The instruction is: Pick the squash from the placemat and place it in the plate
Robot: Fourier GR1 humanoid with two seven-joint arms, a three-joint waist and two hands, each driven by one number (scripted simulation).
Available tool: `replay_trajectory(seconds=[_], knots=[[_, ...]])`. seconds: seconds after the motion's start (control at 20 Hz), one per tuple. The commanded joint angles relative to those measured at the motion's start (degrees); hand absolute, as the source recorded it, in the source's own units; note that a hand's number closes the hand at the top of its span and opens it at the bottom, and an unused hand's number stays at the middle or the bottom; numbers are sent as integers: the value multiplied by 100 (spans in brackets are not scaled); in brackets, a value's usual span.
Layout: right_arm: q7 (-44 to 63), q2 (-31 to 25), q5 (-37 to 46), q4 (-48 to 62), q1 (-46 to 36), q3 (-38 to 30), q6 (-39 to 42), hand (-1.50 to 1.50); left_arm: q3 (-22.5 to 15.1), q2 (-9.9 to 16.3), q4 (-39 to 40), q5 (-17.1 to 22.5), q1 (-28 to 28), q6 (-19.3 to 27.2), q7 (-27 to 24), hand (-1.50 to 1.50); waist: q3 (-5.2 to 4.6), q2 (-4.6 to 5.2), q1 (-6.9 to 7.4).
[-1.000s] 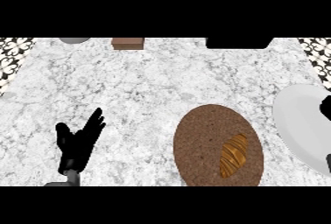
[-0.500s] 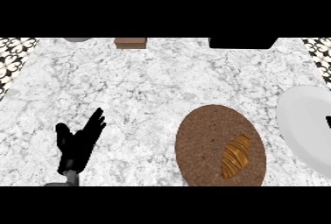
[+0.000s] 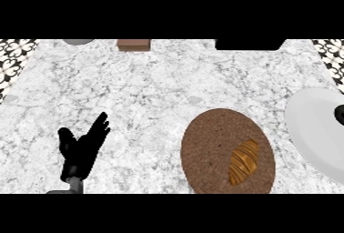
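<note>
The croissant, orange-brown and striped, lies on the right half of a round brown placemat at the lower centre-right. A white plate sits to the right of the mat, cut off by the view's edge. Only a small part of a dark green object shows at the right edge, on the plate and well apart from the croissant. My left hand rests open at the lower left, fingers up, holding nothing and far from the mat.
Along the counter's far edge stand a brown box, a grey object and a black object. Patterned surfaces border the marble counter at the top left and top right.
At the right edge, the part of my right arm over the plate has gone from view, and a dark green object shows there. The croissant, mat and left hand have not moved.
</note>
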Motion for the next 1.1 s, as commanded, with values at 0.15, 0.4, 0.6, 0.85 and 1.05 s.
replay_trajectory(seconds=[0.15,0.4,0.6,0.85,1.05], knots=[[-1761,64,-1271,422,170,-1133,698,-150,207,37,362,106,-77,-138,-306,0,-26,-17,-49],[-1829,267,-1841,-224,1069,-1216,2003,-150,195,93,66,64,140,-98,-158,0,-38,-52,-120],[-1460,405,-1911,-1146,1938,-920,2673,-150,208,28,4,35,24,39,30,0,-44,-61,-146],[-1586,1202,-1908,-2408,3024,-608,2848,-150,-5,-143,126,-155,273,57,-288,0,-47,-56,-148],[-1148,1417,-1734,-3483,3900,-388,2867,-150,82,-83,-47,-67,-94,59,97,0,-47,-51,-154]])
